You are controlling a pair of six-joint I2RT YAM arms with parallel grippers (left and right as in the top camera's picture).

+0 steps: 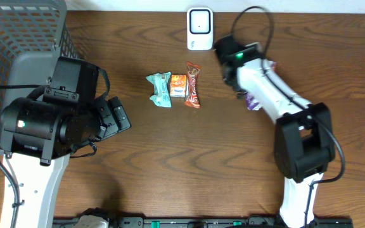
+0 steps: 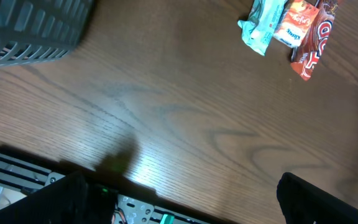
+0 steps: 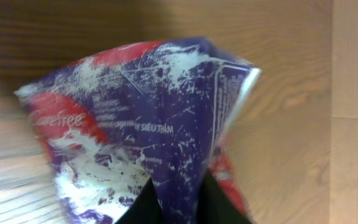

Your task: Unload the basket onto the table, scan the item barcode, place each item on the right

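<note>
A purple, red and white packet (image 3: 154,124) fills the right wrist view. My right gripper (image 3: 178,202) is shut on its lower edge, a dark finger on either side of the film. From overhead, only a corner of the packet (image 1: 253,101) peeks out under the right arm, just right of the white barcode scanner (image 1: 199,28) at the table's back edge. My left gripper (image 2: 185,208) hovers open over bare wood at the left, with nothing between its fingers (image 2: 325,199).
A teal packet (image 1: 159,88), an orange packet (image 1: 178,85) and a red bar (image 1: 193,84) lie side by side mid-table. A grey mesh basket (image 1: 18,31) stands at the back left. A metal rail (image 2: 17,171) runs along the front edge.
</note>
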